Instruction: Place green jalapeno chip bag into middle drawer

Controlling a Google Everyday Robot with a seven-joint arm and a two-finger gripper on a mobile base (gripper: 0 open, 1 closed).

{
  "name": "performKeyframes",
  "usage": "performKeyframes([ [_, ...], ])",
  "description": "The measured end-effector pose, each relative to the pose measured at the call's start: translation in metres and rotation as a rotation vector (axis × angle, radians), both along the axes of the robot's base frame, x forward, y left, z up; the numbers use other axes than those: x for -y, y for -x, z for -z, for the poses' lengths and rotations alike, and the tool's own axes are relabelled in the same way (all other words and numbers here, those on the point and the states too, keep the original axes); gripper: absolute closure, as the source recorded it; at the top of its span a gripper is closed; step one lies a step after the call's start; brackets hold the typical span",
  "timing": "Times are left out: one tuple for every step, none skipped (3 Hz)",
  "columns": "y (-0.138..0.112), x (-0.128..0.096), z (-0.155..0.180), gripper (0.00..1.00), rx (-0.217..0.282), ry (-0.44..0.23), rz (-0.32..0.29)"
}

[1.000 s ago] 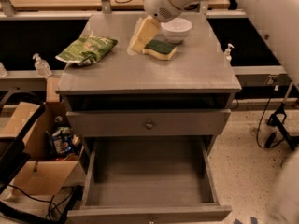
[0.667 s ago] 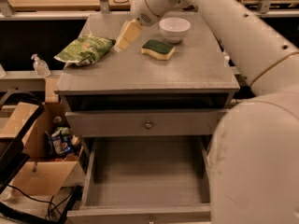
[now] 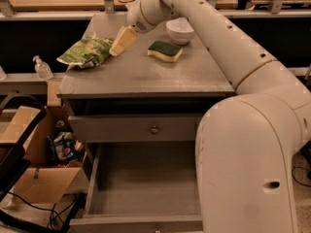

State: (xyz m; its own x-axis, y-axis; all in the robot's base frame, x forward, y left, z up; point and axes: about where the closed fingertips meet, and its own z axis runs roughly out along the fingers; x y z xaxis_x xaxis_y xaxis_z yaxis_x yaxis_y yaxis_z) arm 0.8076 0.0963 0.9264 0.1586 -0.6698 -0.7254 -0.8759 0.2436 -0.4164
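My pincer [image 3: 121, 41] hung low over the grey cabinet top [image 3: 146, 76], its pale tip slanting down and leftward. I could not tell how far it stood open. Just left of the tip, touching it or nearly so, lay the green jalapeno chip bag [image 3: 86, 51]. It was shiny green foil with pale print, crumpled and pillow-shaped, and it rested flat on the top near the left edge. To the pincer's right sat a sponge [image 3: 165, 51], green side up. A white bowl [image 3: 180, 30] stood beyond the sponge. Well below the pincer, under a closed drawer front [image 3: 121, 129], the middle drawer [image 3: 146, 188] stood pulled out, showing its flat grey floor and side walls.
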Motion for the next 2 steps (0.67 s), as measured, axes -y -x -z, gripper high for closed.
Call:
performKeyframes([
  [-0.001,-0.008,0.006,0.00,-0.006,0.017,-0.006],
  [-0.013,-0.045,0.032,0.00,-0.059,0.033,-0.035],
])
